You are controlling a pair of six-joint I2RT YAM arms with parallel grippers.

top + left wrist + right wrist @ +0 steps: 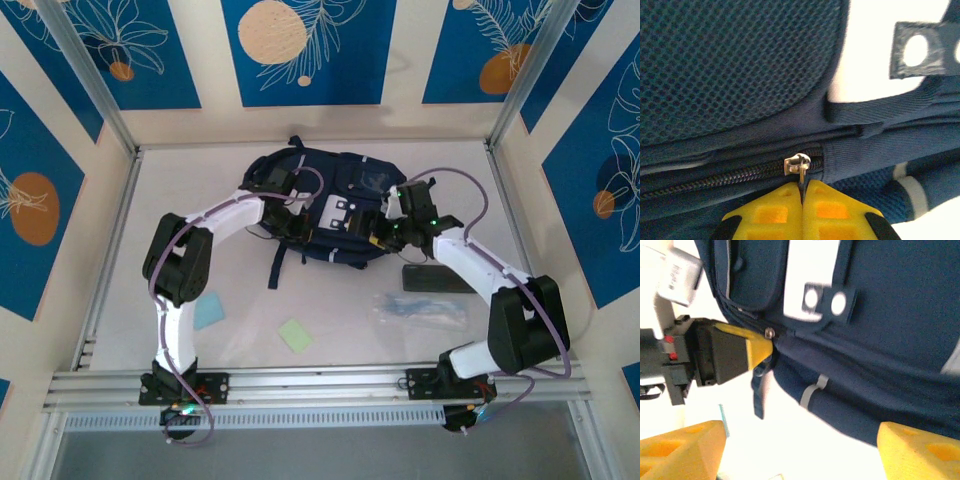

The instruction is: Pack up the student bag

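At the far middle of the table (170, 175) lies the student bag (340, 178), flat, navy-blue with light grey patches, its dark straps trailing toward the arms; both arms reach to its near edge, one from each side. The left claw (298, 228) is at the near left part of the bag; in the left wrist view its yellow fingers (770, 215) are pressed together, and the thin metal zipper pull (803, 176) is pinched between their tips, just below the silver slider (796, 164) on the dark zipper line; above it is the blue mesh panel (740, 65) of the bag. The right claw (383, 238) is at the near right part of the bag; in the right wrist view its two yellow fingers (682, 447) stand wide apart and grasp nothing. On the table nearer to the arm bases lie a light blue card (210, 310), a green note (295, 335), a dark flat item (437, 278) and a clear plastic pouch (420, 308), all apart from the bag.
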